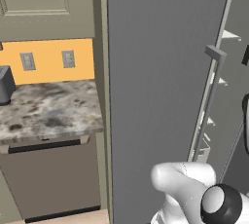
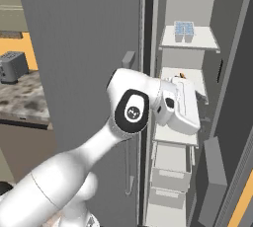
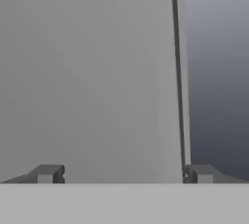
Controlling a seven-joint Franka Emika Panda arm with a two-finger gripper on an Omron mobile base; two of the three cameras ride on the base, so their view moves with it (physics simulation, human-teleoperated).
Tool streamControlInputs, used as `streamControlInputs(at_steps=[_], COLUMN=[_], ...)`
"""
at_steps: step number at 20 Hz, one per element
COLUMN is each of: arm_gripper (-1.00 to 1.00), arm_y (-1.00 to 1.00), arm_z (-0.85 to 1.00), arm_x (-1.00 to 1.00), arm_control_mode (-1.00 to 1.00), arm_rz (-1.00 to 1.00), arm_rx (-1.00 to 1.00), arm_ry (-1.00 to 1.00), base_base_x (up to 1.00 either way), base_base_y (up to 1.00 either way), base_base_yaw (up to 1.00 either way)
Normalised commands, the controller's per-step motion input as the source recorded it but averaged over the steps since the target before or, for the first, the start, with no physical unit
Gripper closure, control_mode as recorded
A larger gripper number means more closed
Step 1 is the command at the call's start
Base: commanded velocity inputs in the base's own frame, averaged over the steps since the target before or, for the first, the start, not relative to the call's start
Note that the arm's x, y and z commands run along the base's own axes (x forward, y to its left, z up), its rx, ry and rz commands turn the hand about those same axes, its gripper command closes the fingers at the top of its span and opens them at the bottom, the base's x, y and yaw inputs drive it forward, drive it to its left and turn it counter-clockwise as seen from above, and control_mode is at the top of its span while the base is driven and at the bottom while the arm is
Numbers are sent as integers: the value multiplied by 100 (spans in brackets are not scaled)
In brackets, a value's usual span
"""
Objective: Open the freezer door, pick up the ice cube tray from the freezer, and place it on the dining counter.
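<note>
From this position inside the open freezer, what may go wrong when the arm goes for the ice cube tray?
1. The ice cube tray sits on the top shelf, above the hand, so the arm may strike a lower shelf as it rises.
2. The open gripper faces a plain wall, so its aim may be off.

No writing, label, brand name, number or sign can be read anywhere in these pictures. The tall grey brushed-metal freezer door (image 1: 155,82) is a plain panel with no lettering on it. The round dark cap on the white arm's joint (image 2: 132,112) carries a small pale emblem, too small and blurred to make out as letters. The two grey wall outlets (image 1: 47,60) on the orange backsplash bear no marking that can be read, and the small grey toaster (image 2: 12,66) on the mottled marble countertop shows no brand or dial figures.
</note>
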Motion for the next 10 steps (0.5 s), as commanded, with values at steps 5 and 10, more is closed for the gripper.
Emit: streamControlInputs(at_steps=[5,10], arm_gripper=[-100,-100], arm_y=[89,85], arm_z=[5,1], arm_x=[-1,-10], arm_control_mode=[-100,-100], arm_rz=[6,23], arm_rx=[-2,-1], arm_ry=[2,1], base_base_x=[0,0], base_base_y=[0,0], base_base_yaw=[0,0])
